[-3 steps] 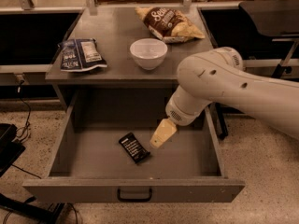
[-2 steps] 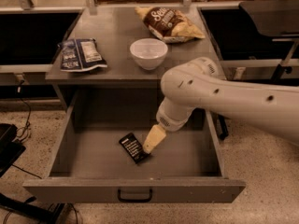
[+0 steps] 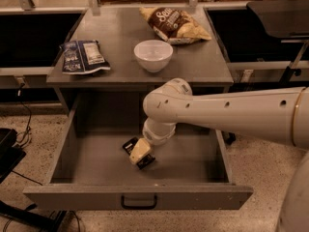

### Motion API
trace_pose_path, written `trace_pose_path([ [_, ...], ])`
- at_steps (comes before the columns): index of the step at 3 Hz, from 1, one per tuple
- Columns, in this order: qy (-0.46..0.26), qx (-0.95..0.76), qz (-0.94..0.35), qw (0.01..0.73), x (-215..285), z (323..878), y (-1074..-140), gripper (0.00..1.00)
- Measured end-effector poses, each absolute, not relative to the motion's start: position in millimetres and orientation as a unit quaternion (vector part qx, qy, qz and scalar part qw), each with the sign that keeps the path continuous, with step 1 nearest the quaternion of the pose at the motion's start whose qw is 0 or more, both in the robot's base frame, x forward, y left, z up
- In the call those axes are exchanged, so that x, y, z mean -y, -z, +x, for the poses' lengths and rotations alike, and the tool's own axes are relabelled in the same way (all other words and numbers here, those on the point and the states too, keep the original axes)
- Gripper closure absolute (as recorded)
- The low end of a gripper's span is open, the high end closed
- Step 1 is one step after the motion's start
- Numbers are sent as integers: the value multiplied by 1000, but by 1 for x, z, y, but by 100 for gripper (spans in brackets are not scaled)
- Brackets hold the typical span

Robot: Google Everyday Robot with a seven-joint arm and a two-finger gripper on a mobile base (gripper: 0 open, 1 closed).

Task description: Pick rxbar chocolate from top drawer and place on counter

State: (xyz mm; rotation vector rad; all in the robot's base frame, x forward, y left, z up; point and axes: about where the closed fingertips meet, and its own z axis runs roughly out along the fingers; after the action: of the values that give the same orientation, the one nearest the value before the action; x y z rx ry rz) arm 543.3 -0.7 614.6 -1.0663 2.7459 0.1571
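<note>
The top drawer (image 3: 137, 195) is pulled out and holds the chocolate bar (image 3: 129, 145), flat on its floor. The hand (image 3: 139, 152) is down over the bar's middle; spread or pinching cannot be told. The worktop (image 3: 120, 37) carries a white bowl (image 3: 153, 55) and two snack bags (image 3: 175, 25).

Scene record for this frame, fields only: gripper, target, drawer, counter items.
gripper: low inside the top drawer, over the rxbar chocolate; contact unclear
rxbar chocolate: flat on drawer floor, both ends showing
top drawer: pulled open
counter: white bowl near front, blue-white snack bag left, brown chip bag at back
</note>
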Motion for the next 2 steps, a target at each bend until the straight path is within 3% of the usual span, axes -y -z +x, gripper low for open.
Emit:
trace_pose_path([
  [2, -52, -926, -356, 110, -35, 526, -590, 0],
])
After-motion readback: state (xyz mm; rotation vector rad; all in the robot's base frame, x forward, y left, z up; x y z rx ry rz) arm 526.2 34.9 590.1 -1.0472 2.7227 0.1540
